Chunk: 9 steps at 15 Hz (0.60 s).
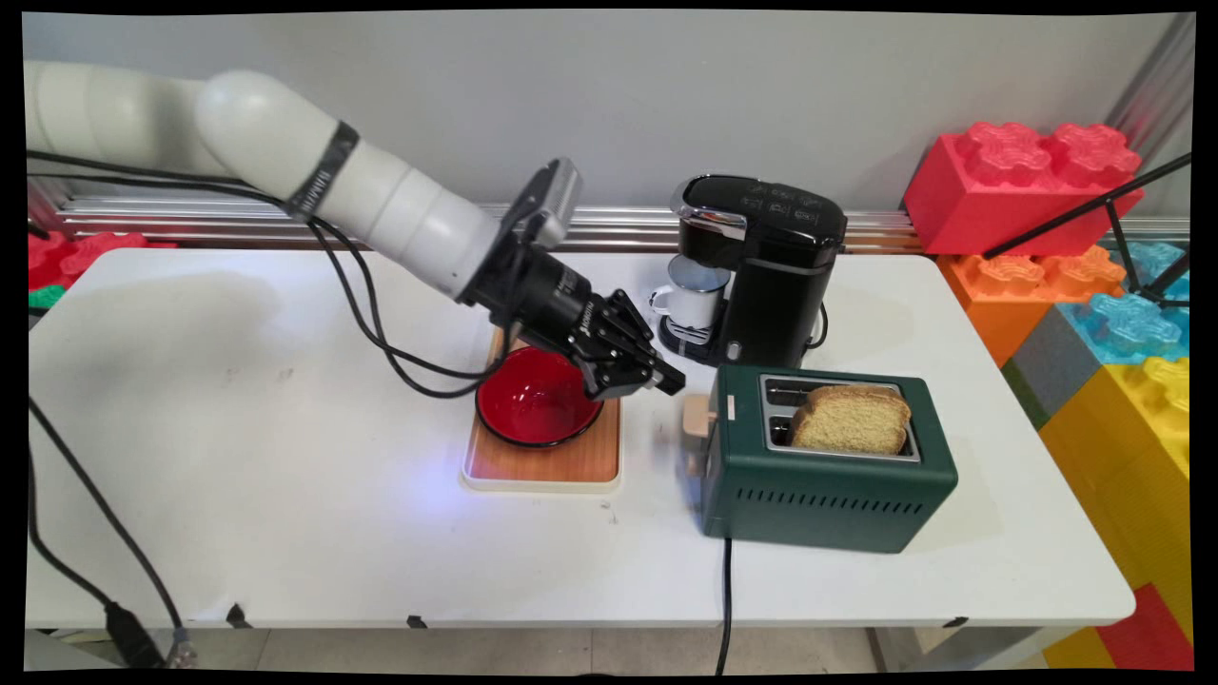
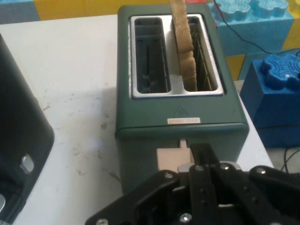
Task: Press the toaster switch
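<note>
Robot pincer (image 1: 661, 381) closes in on toaster lever at centre of frame

The black pincer, fingers drawn together to a narrow point, hangs just beside the beige lever (image 1: 697, 416) on the left end of the green toaster (image 1: 826, 480), right of centre, where a slice of bread (image 1: 852, 420) stands up out of one slot; the other slot is empty. Pressing the lever well would likely call for the fingertip set squarely on its top and a straight downward push, so the toaster does not slide on the white table (image 1: 238, 457). A red bowl (image 1: 538, 400) on a wooden board (image 1: 542, 461) lies behind the pincer. A small label on the toaster's top is too blurred to read.
</note>
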Tool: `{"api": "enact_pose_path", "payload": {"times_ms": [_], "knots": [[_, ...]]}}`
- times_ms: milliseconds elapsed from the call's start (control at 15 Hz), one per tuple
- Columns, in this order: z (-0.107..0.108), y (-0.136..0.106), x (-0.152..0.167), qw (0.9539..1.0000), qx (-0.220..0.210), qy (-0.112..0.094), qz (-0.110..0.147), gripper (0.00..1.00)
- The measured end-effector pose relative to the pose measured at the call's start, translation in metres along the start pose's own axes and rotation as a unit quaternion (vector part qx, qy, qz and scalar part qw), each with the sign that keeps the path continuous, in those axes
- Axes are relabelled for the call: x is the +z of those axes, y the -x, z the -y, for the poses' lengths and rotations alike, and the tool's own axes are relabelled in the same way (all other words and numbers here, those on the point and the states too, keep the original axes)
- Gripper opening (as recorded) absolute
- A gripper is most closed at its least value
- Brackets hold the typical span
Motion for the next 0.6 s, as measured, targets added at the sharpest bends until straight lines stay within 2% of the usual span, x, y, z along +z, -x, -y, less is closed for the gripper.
{"api": "enact_pose_path", "payload": {"times_ms": [600], "knots": [[0.007,0.014,0.035,0.9999,-0.013,0.005,-0.010,0.00]]}}
